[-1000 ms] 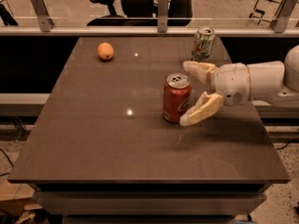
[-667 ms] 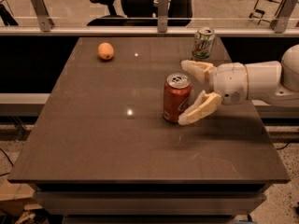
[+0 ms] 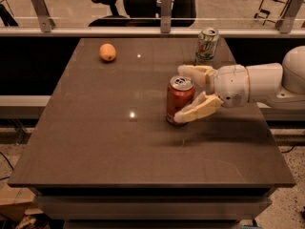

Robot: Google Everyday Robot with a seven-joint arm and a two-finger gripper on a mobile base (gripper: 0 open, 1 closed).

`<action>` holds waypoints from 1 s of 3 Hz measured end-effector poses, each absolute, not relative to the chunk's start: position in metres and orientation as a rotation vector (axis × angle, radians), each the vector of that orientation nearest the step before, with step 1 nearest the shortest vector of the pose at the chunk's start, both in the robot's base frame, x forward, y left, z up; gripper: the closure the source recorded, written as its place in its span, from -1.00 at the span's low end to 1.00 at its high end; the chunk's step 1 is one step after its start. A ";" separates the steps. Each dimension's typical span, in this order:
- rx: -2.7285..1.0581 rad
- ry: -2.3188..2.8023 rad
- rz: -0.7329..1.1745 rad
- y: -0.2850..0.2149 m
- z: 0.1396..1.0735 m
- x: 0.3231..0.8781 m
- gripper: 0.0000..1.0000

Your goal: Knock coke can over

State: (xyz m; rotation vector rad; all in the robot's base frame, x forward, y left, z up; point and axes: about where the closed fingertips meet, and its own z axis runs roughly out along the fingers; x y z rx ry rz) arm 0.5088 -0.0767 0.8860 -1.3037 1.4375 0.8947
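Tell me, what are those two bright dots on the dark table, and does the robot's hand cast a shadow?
Camera view: the two dots look like lamp glare on the glossy table; same view, a soft, faint shadow spreads on the table just below the gripper, which sits open with a finger on either side of the coke can.
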 end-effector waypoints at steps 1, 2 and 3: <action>-1.313 1.439 0.894 -0.075 0.885 0.509 -0.16; -1.319 1.437 0.892 -0.075 0.887 0.512 0.30; -1.323 1.436 0.888 -0.076 0.889 0.515 0.76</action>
